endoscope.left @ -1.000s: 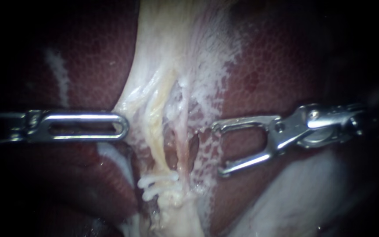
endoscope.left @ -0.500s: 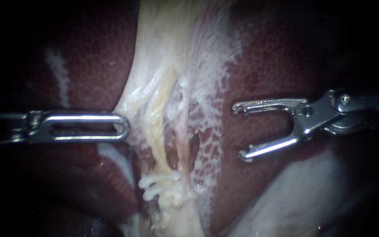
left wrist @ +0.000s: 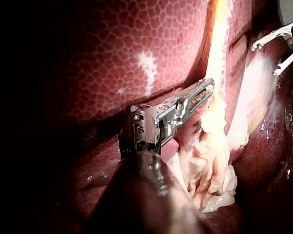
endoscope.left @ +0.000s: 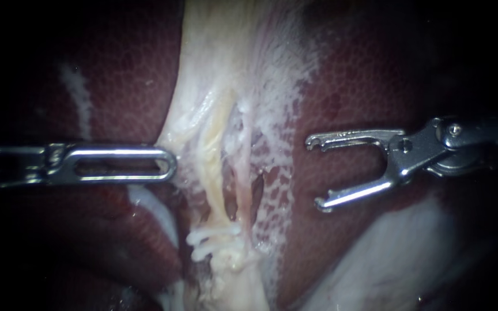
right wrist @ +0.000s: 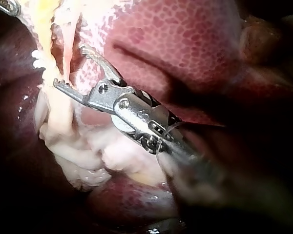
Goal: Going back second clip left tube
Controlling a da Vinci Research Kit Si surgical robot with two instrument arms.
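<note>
Between the liver lobes, white clips (endoscope.left: 213, 237) cross the lower end of the left tube (endoscope.left: 214, 184). My left instrument (endoscope.left: 169, 164) reaches in level from the left, its tool clenched, slotted jaws together, tip touching the pale tissue (endoscope.left: 188, 124) beside that tube. My right instrument (endoscope.left: 315, 171) lies level over the liver (endoscope.left: 353, 80), its tool released, jaws spread wide, clear of the tubes.
</note>
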